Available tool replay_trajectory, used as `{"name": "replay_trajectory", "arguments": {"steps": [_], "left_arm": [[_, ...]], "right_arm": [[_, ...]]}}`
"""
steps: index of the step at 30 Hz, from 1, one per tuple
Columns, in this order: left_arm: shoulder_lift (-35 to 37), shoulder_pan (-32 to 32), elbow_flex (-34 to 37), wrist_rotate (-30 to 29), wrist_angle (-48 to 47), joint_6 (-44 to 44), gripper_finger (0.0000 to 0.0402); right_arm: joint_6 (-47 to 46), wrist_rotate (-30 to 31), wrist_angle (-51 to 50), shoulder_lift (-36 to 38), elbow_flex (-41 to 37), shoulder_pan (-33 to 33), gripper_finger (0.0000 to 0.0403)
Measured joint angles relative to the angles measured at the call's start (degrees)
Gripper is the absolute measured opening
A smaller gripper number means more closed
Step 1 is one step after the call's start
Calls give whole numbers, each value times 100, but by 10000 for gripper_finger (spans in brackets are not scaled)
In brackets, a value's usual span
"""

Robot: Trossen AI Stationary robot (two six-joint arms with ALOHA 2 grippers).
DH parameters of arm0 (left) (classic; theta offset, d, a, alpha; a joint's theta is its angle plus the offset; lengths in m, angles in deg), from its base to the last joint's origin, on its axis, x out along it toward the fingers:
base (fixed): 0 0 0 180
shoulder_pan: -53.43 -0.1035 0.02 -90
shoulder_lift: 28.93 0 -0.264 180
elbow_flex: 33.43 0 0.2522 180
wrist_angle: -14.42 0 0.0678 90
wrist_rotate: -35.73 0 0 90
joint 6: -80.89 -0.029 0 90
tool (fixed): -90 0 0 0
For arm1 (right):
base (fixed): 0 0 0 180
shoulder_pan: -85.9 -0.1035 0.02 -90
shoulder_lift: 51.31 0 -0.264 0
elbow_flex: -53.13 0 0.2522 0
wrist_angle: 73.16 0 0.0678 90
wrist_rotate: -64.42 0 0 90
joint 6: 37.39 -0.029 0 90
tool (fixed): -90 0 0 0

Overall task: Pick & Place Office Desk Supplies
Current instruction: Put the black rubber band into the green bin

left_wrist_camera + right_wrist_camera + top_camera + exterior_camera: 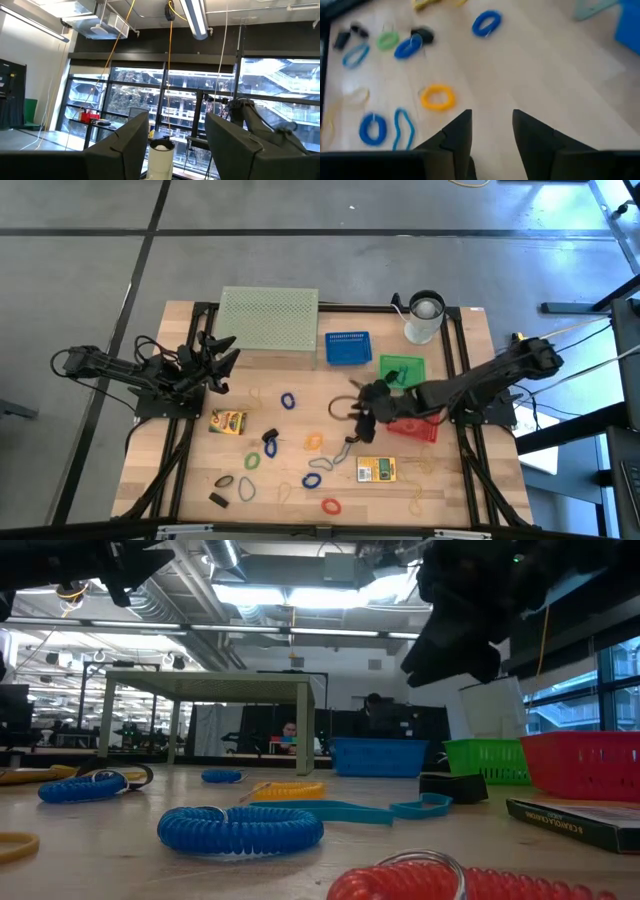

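A: Wooden tabletop (pixel 300 415), most supplies loose: blue loop (pixel 289 400), yellow loop (pixel 314 442), red loop (pixel 331 505), card box (pixel 377 470). Red basket (pixel 415 427), green basket (pixel 403 368), blue basket (pixel 348 348): contents?

B: Can't tell. Early stage, by the look. Right gripper (pixel 491 131) above mid-table, fingers parted, holding nothing. Left gripper (pixel 172 145) at left edge, half open, idle. Clips too small to confirm.

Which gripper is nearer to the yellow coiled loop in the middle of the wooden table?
Right. The right gripper hangs close beside the yellow coiled loop, jaws parted and empty; the left gripper waits far off by the table's left edge.
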Motion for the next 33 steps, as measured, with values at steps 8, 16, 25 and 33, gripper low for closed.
{"name": "replay_trajectory", "arguments": {"steps": [8, 16, 25, 33], "left_arm": [[0, -2, 0, 4, 1, -2, 191], [1, -1, 0, 6, -1, -1, 191], [0, -1, 0, 6, -1, 0, 191], [-1, -2, 0, 4, 1, 0, 189]], "right_arm": [[-736, -456, 250, -561, 0, -126, 170], [51, -587, 256, -595, 0, -250, 217], [270, -587, 366, -893, 0, -326, 209], [438, -662, 336, -1465, 0, -481, 201]]}}
